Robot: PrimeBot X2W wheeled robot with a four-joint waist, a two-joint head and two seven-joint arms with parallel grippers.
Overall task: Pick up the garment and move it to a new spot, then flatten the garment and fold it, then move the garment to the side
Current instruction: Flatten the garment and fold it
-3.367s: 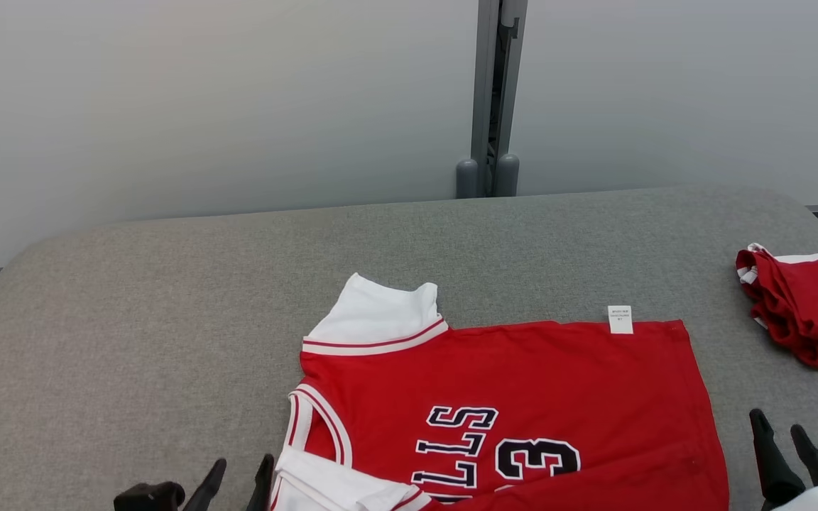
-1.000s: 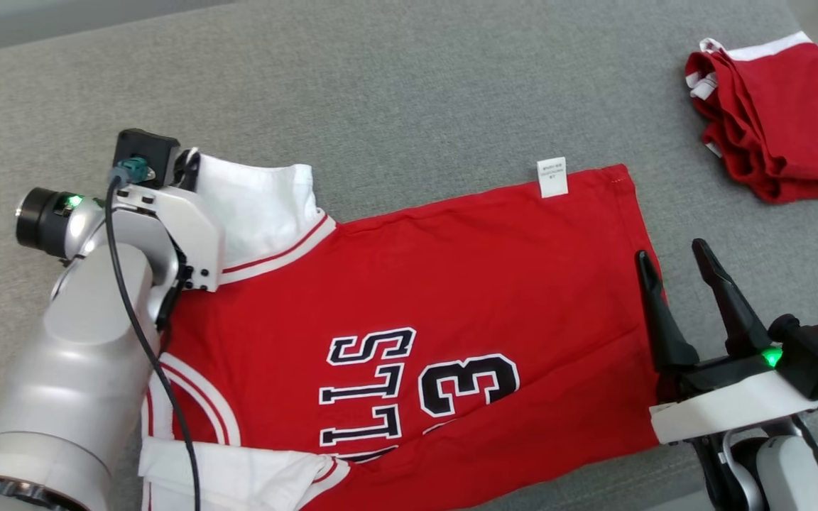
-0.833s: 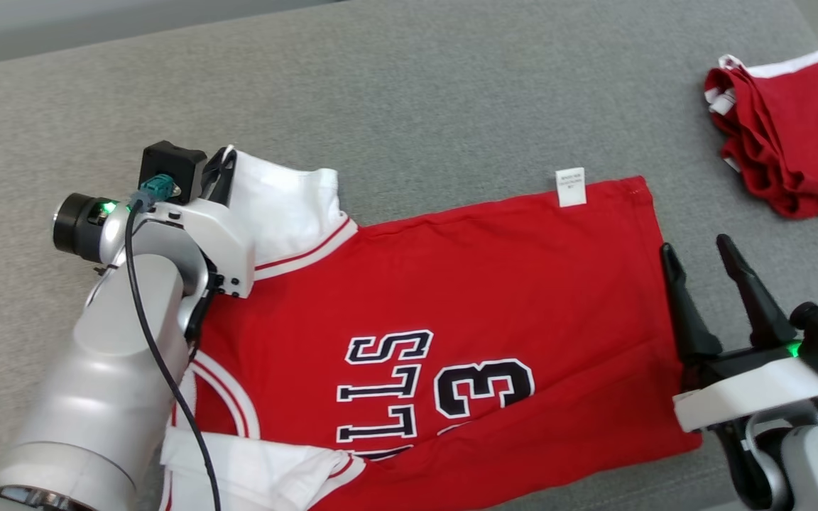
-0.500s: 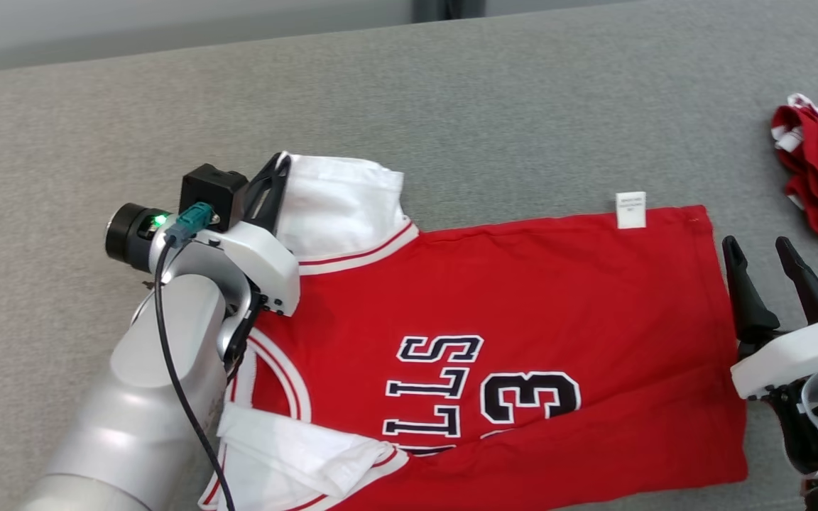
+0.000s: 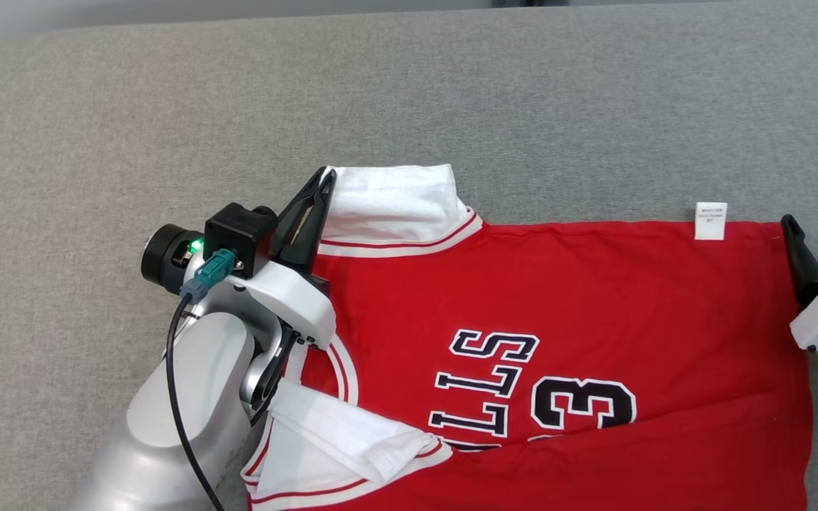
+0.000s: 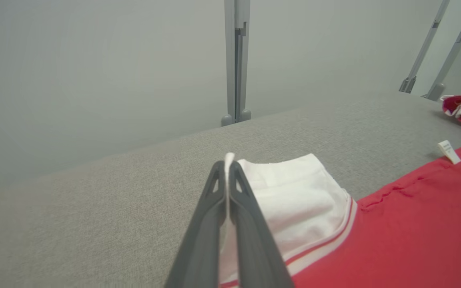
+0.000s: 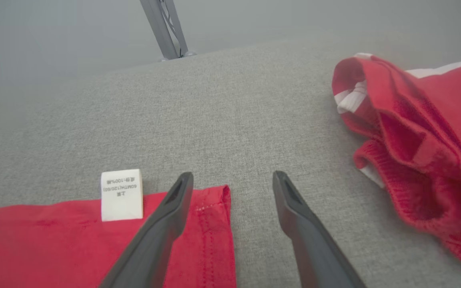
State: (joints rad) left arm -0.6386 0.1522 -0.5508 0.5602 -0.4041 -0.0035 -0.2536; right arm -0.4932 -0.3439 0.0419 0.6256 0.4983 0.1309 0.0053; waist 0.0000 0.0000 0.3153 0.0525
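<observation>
Left gripper (image 6: 227, 168) clamped on white sleeve (image 5: 388, 206) of red numbered jersey (image 5: 593, 298) on grey fabric tabletop (image 5: 167, 106); right gripper (image 7: 232, 176) spread wide over hem corner.

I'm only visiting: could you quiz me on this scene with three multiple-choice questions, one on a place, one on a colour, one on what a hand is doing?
1. Where is the small white label on the red jersey? A) its far edge, near the right hand; B) the collar; C) the number.
2. What colour is the sleeve pinched by the left hand? A) red; B) white; C) black.
3. How is the right hand? A) shut on the jersey; B) shut on the label; C) open.
1 A: the label sticks out at the far edge. 2 B: the cloth it clamps is white. 3 C: a wide gap shows in it, nothing held.
</observation>
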